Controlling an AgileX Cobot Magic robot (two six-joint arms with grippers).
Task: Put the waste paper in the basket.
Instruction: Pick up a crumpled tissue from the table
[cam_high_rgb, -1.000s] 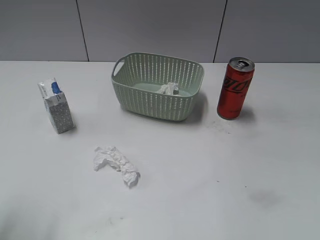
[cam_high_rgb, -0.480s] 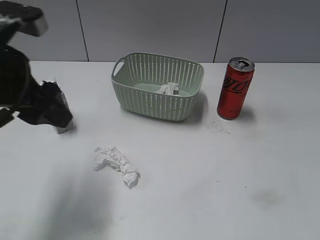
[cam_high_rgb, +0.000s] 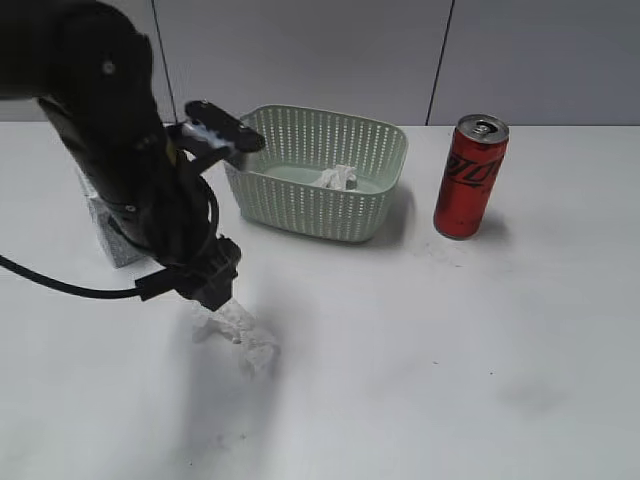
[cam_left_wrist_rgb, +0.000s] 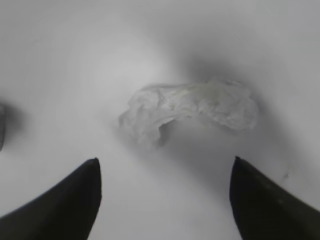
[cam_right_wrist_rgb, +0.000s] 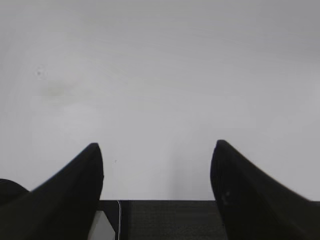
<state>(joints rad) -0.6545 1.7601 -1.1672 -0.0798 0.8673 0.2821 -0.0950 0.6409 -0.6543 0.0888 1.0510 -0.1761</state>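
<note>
A long, stringy wad of crumpled white waste paper lies on the white table in front of the pale green basket. It also shows in the left wrist view. My left gripper hangs open just above the wad's left end, its black fingers spread wide with the paper ahead of them. A second white wad lies inside the basket. My right gripper is open and empty over bare table; it does not show in the exterior view.
A red drink can stands to the right of the basket. A grey-speckled white packet stands at the left, mostly hidden behind my left arm. A grey panelled wall runs behind the table.
My left arm has swung in from the left edge and come down over the long paper wad. The wad, basket and can have not moved.
</note>
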